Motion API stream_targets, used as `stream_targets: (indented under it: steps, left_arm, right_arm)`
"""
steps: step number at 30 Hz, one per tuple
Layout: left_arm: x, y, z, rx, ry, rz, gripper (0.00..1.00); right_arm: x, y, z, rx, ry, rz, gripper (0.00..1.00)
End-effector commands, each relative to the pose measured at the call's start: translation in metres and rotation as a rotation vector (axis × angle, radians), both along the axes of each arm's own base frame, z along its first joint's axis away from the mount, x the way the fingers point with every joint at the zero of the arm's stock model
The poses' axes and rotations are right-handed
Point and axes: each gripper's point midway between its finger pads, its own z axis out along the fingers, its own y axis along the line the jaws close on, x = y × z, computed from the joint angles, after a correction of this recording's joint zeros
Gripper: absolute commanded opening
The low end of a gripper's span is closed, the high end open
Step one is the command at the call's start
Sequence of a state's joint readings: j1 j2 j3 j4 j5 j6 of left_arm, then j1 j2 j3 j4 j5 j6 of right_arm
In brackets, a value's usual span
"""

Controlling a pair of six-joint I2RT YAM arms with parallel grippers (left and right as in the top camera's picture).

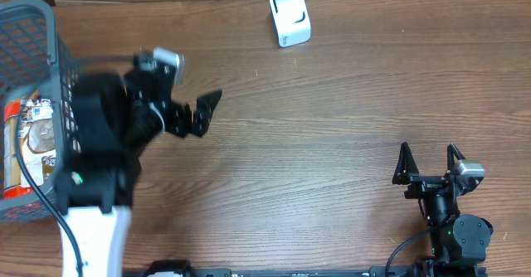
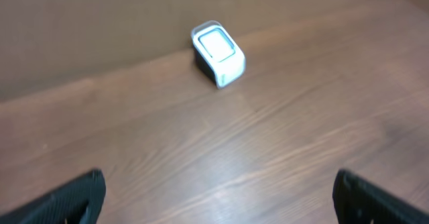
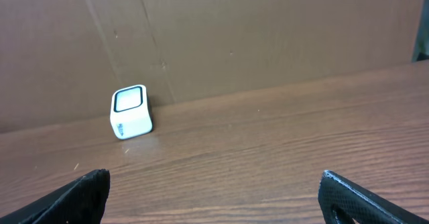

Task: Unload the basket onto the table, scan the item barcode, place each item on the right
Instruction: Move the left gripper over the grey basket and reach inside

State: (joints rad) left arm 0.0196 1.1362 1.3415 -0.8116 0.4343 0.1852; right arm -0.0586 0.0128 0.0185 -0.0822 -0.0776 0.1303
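The item (image 1: 29, 140), an orange and white packet, lies inside the grey basket (image 1: 60, 57) at the table's left edge; no barcode shows on it. A small white scanner (image 1: 289, 17) stands at the back centre, its window facing up, and shows too as the scanner (image 2: 218, 53) in the left wrist view and the scanner (image 3: 130, 111) in the right wrist view. My left gripper (image 1: 199, 111) hovers just right of the basket, open and empty, jaws wide over bare wood (image 2: 218, 197). Far to the right, near the front edge, my right gripper (image 1: 428, 162) is also open and empty (image 3: 214, 194).
A brown cardboard wall (image 3: 268, 36) runs along the table's back edge behind the scanner. The left arm's black body (image 1: 99, 144) overlaps the basket's right side. Wooden tabletop (image 1: 332, 144) lies between the two grippers.
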Motion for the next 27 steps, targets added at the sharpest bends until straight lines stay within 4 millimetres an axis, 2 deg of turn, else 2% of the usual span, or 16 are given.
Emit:
stream_targets:
  steps: [1,4,7,12,14,17,19,23,27]
  left_arm:
    - [0.0,-0.025,0.049,-0.101,0.013,-0.117,1.0]
    - [-0.011,-0.041,0.069,-0.211,0.087,-0.181,1.0]
    - [-0.019,-0.053,0.075,-0.329,0.156,-0.213,0.99]
    - [-0.019,-0.054,0.074,-0.377,0.201,-0.187,1.0]
    - [-0.012,-0.047,0.07,-0.35,0.193,-0.134,1.0]
    - [0.006,-0.015,0.06,-0.353,0.235,0.135,0.96]
    - [0.013,0.008,0.06,-0.347,0.224,0.283,0.97]
    - [0.018,0.06,0.078,-0.32,0.153,0.475,1.0]
    - [0.011,0.131,0.099,-0.328,0.101,0.713,1.0]
  right_arm:
    - [0.0,-0.002,-0.002,-0.003,-0.004,-0.01,1.0]
    - [0.0,-0.002,-0.002,-0.003,-0.004,-0.01,1.0]
    - [0.0,-0.002,-0.002,-0.003,-0.004,-0.01,1.0]
    - [0.0,-0.002,-0.002,-0.003,-0.004,-0.01,1.0]
    - [0.0,-0.002,-0.002,-0.003,-0.004,-0.01,1.0]
    - [0.0,-0.002,-0.002,-0.003,-0.004,-0.01,1.0]
    - [0.0,-0.002,-0.002,-0.003,-0.004,-0.01,1.0]
    - [0.0,-0.002,-0.002,-0.003,-0.004,-0.01,1.0]
    - [0.0,-0.002,-0.002,-0.003,-0.004,-0.01,1.0]
